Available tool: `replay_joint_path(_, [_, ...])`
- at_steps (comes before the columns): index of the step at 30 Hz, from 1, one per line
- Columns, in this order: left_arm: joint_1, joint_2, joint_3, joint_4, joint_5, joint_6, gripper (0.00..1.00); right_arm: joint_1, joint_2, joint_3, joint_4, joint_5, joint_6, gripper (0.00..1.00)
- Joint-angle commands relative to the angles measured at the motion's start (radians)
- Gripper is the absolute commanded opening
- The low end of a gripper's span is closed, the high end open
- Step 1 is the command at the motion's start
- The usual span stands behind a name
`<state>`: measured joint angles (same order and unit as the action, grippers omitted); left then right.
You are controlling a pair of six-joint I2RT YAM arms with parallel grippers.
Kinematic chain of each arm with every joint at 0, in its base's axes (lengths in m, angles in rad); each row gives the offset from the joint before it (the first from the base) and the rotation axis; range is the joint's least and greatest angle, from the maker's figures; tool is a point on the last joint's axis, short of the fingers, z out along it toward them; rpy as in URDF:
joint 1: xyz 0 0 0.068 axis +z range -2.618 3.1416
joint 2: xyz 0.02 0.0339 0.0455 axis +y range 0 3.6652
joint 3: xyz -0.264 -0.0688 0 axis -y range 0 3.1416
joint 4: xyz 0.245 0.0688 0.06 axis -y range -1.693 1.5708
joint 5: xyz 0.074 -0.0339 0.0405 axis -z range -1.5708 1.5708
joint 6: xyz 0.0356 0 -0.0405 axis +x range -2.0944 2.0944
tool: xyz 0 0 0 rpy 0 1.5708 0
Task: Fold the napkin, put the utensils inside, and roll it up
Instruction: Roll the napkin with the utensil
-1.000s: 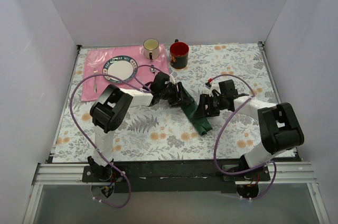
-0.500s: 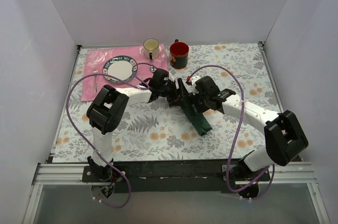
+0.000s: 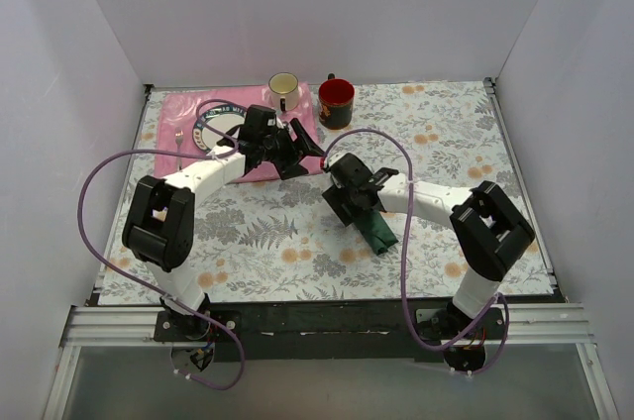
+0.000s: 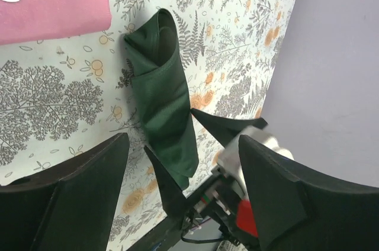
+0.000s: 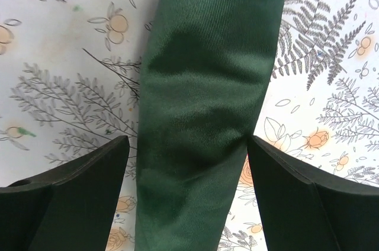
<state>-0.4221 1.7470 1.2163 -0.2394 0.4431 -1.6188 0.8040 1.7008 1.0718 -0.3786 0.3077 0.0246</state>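
Floral tablecloth (image 3: pixel 297 242): white fabric printed with grey ferns and orange flowers. It covers the table from the black rail at the arms' bases to the back wall.
Dark green cloth napkin (image 3: pixel 377 231): a long, narrow roll with a slight sheen. It lies flat on the floral tablecloth near the table's middle, slanting from near right to far left. The far end shows an open fold, and the overhead view shows mostly the near end.
Right gripper (image 5: pixel 188 138): it points down over the upper part of the roll with its jaws spread wide. One black finger stands on each side of the napkin. A sliver of tablecloth shows between the left finger and the cloth, and the other finger sits at the cloth's edge. Nothing is pinched.
Left gripper (image 3: pixel 295 150): it hangs above the near right corner of the placemat, well apart from the roll. Its jaws are wide apart with nothing between them, and its wrist camera looks back at the napkin.
Pink rectangular placemat (image 3: pixel 168 148): lies flat at the far left, partly under the left arm.
Small all-silver fork (image 3: pixel 178 146): lies on the placemat, left of the plate.
Round white plate with a dark patterned rim (image 3: pixel 202 129): sits on the placemat, partly hidden by the left arm and its purple cable.
Cream mug (image 3: pixel 283 91): stands upright at the placemat's far right corner.
Red mug (image 3: pixel 336 103): stands upright just right of the cream mug, on the tablecloth.
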Motion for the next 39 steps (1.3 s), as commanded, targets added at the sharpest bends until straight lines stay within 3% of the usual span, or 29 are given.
replay_joint_path(1, [-0.006, -0.070, -0.031, -0.044, -0.009, 0.020, 0.74, 0.000, 0.036, 0.033, -0.014, 0.070, -0.003, 0.88])
replay_joint_path(7, [-0.006, -0.086, -0.052, -0.031, 0.000, 0.023, 0.74, -0.005, 0.057, -0.032, 0.032, 0.039, 0.011, 0.83])
replay_joint_path(10, [-0.006, -0.086, -0.055, -0.026, 0.009, 0.027, 0.74, -0.015, 0.076, -0.055, 0.044, 0.024, 0.028, 0.74])
replay_joint_path(13, [-0.006, -0.084, -0.054, -0.026, 0.016, 0.039, 0.74, -0.031, 0.076, -0.075, 0.066, -0.001, 0.040, 0.58])
replay_joint_path(14, [-0.006, -0.083, -0.054, -0.026, 0.016, 0.040, 0.74, -0.034, 0.076, -0.081, 0.067, -0.007, 0.044, 0.48])
replay_joint_path(23, [-0.006, -0.064, -0.044, -0.023, 0.040, 0.053, 0.74, -0.103, 0.053, -0.095, 0.090, -0.172, 0.040, 0.14])
replay_joint_path(32, [-0.014, -0.020, -0.012, 0.032, 0.138, 0.039, 0.70, -0.287, 0.010, -0.145, 0.202, -0.714, 0.106, 0.03])
replay_joint_path(39, [-0.079, 0.078, 0.048, 0.115, 0.213, -0.015, 0.68, -0.452, 0.046, -0.262, 0.418, -1.107, 0.202, 0.01])
